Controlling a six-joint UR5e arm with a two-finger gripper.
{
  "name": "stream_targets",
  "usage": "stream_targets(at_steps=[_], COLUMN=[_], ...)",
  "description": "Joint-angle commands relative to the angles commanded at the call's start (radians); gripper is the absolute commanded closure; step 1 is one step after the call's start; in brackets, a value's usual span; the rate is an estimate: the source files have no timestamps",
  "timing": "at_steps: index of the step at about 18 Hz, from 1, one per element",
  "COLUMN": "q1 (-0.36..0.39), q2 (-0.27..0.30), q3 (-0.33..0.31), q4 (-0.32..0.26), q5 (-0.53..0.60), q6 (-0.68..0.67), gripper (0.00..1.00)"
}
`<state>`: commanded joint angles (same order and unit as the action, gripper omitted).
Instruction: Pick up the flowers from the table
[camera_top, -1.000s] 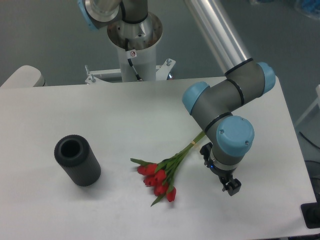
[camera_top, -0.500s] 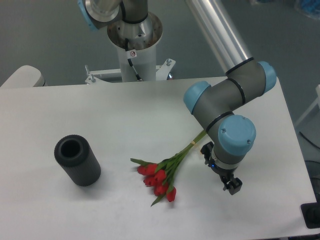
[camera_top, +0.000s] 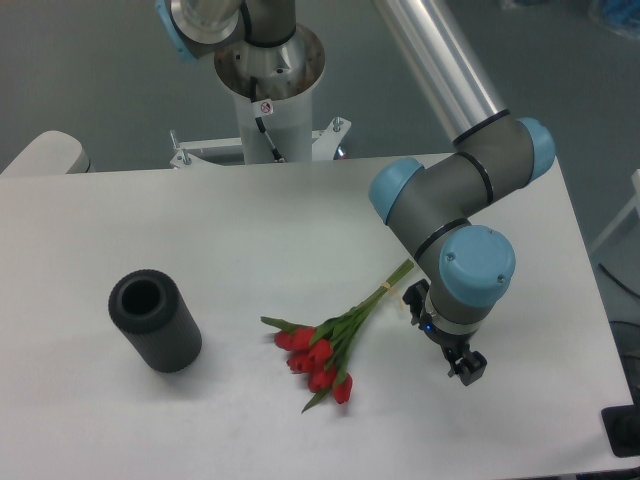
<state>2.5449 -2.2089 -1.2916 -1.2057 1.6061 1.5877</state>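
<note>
Red tulips: lying flat on white surface, stems angled toward arm, untouched.
Tool: right of stems, apart; open and empty.
Dark cylinder: well left.

Dark grey cylinder with open hollow end is standing upright at left-center of frame. Pale rounded object is poking in at the left edge.

1. The flowers lie on the surface, near its front middle.
2. A cylinder rests on the surface, well apart to their left.
3. The pincer is right of the flowers.
</note>
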Motion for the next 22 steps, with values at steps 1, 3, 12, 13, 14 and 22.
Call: stream_targets(at_steps=[1, 3, 12, 13, 14, 22], q1=[0.0, -0.002, -0.009, -0.011, -0.011, -0.038], q2=[0.002, 0.003, 0.095, 0.109, 0.121, 0.135], q3=[-0.002, -0.002, -0.204, -0.234, -0.259, -0.327], q4=[-0.002, -0.002, 0.009, 0.012, 0.015, 0.08], q5=[0.0, 0.003, -0.002, -0.002, -0.002, -0.031], q6=[0.0, 0.0, -0.025, -0.028, -0.037, -0.159], gripper=[0.0, 0.0, 0.0, 0.0, 0.0, 0.0])
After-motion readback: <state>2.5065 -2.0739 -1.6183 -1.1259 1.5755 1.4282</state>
